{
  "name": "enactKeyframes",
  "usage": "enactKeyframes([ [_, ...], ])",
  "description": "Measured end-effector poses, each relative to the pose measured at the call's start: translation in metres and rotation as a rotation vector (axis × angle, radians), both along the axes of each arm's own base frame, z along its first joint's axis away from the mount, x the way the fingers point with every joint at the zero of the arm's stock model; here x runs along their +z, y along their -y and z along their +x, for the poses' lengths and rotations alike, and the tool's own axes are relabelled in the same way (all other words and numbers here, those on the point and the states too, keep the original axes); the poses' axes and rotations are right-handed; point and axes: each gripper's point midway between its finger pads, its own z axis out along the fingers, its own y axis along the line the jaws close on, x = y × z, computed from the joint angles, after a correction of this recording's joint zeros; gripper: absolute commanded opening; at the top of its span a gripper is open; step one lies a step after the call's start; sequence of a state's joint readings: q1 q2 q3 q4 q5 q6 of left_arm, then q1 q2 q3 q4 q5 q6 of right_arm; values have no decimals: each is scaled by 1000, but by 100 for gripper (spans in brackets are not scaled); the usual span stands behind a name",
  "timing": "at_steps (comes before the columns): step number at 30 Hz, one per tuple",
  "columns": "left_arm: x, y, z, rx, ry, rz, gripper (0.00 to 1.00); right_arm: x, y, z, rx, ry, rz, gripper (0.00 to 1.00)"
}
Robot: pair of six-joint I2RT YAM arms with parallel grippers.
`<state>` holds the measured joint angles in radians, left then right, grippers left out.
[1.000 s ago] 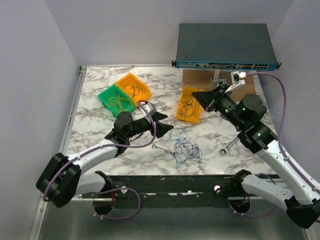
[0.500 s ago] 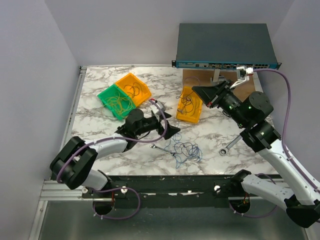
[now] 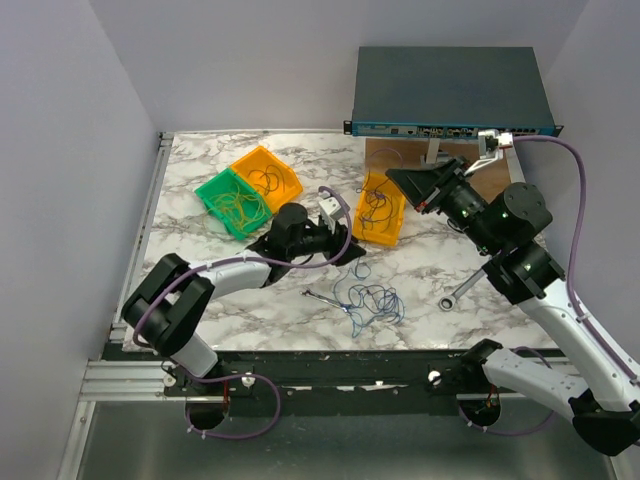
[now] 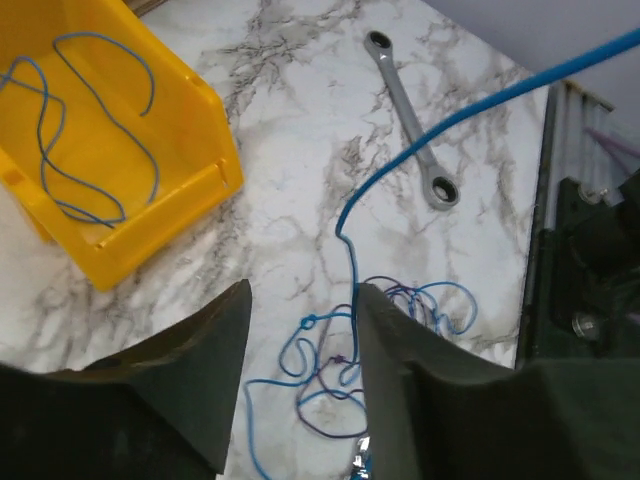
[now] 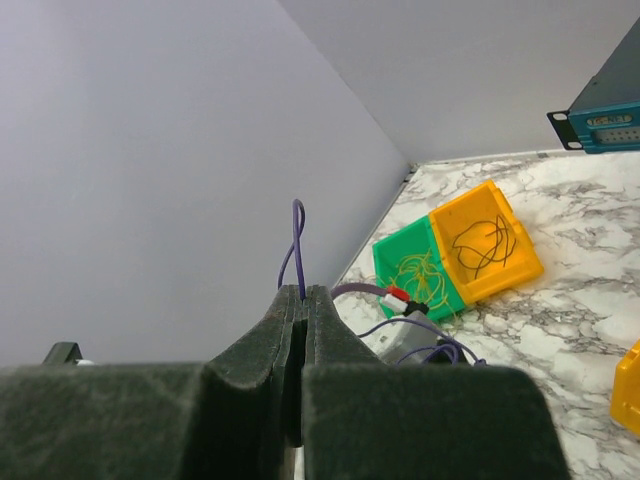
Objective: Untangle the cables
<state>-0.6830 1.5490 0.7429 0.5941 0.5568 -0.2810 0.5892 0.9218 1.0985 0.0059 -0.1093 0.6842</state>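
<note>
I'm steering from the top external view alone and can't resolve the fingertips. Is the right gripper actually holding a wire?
Observer: Yes. In the right wrist view, the right gripper has its black fingers shut on a thin purple strand that loops up above the tips.
Operator: And the left gripper?
Observer: The left wrist view shows the left gripper open over the tangle of thin blue and purple wires, pinching nothing. One blue strand rises slack from that tangle, passing close by one finger.
</note>
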Motion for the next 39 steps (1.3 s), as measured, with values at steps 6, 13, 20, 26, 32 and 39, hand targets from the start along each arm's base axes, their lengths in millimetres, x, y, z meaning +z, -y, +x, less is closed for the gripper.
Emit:
enactKeyframes([
  [6,-7,9,-3,-48,-68,6,0,2,4,2,-25,1,6,1],
  [13,-15,4,-5,-38,-110,38,0,-5,36,5,-182,-22,14,1],
  [20,-18,-53,40,190,-205,2,0,-68,125,7,-615,-186,-68,1],
  [26,-37,-110,70,406,-323,-27,0,-101,203,-25,-930,-232,-97,1],
  [32,-40,-114,71,453,-339,-6,0,-94,243,-51,-1063,-194,-56,1],
  [39,-31,-118,69,471,-303,23,0,-156,219,-34,-995,-302,-215,1],
])
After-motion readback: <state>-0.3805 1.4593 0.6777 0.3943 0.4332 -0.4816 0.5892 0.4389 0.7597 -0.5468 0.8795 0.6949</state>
